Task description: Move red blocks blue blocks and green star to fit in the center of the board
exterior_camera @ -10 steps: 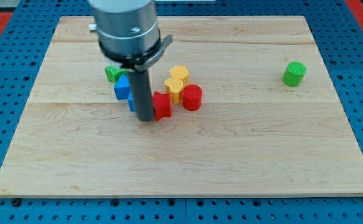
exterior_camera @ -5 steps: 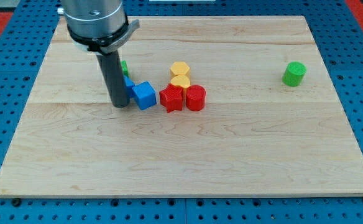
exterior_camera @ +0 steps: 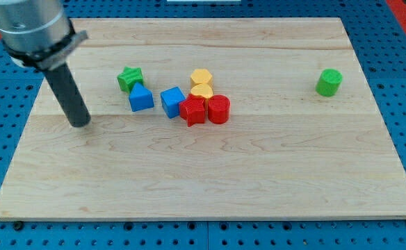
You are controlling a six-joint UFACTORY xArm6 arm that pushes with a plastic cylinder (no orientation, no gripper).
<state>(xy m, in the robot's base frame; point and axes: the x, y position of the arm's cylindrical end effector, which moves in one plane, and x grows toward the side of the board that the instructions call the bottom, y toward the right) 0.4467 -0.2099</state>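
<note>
— Where are the red blocks found?
— Two red blocks [exterior_camera: 193,110] [exterior_camera: 218,109] are seen side by side, touching, near the middle.
— And the blue ones?
— A blue cube [exterior_camera: 172,102] is pressed against the red; another blue block [exterior_camera: 140,98] sits left. The green star [exterior_camera: 128,78] is placed just above it.

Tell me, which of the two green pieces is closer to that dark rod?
The green star, at the left end of the cluster beside a blue block, is closer to my tip. The green cylinder sits alone far to the view's right.
</note>
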